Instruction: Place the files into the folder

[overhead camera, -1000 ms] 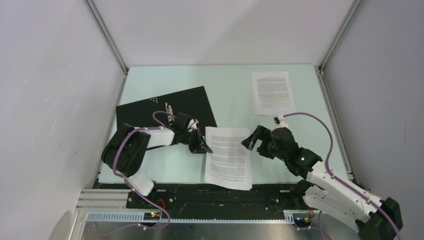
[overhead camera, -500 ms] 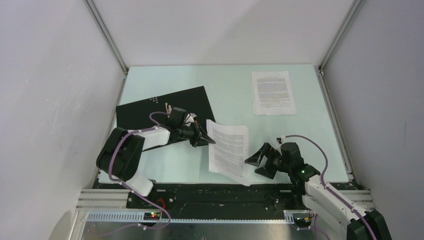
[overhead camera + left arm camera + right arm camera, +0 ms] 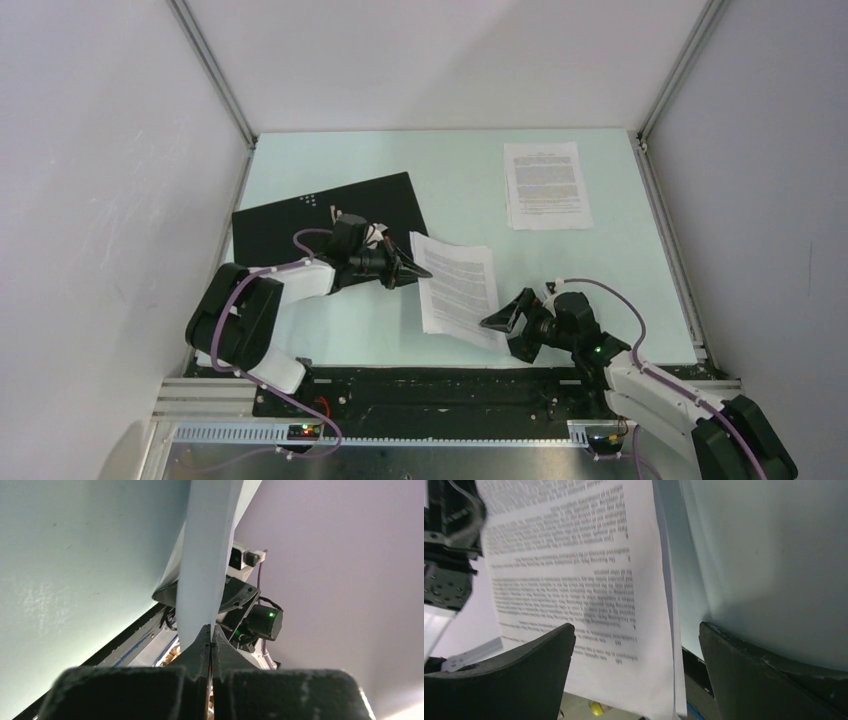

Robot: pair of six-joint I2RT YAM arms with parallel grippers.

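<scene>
Pale-green table (image 3: 460,170) | left gripper (image 3: 418,272) pinching raised sheet (image 3: 460,290) | right gripper (image 3: 500,336) agape | folder (image 3: 300,225), second sheet (image 3: 546,185) beyond

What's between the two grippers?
A printed sheet, pinched by the left gripper, its other edge near the open right gripper. Top view shows it.

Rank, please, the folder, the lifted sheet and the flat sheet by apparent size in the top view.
1. Folder, largest.
2. Lifted sheet and flat sheet look alike; the lifted one is nearer the camera, so unranked.
</scene>
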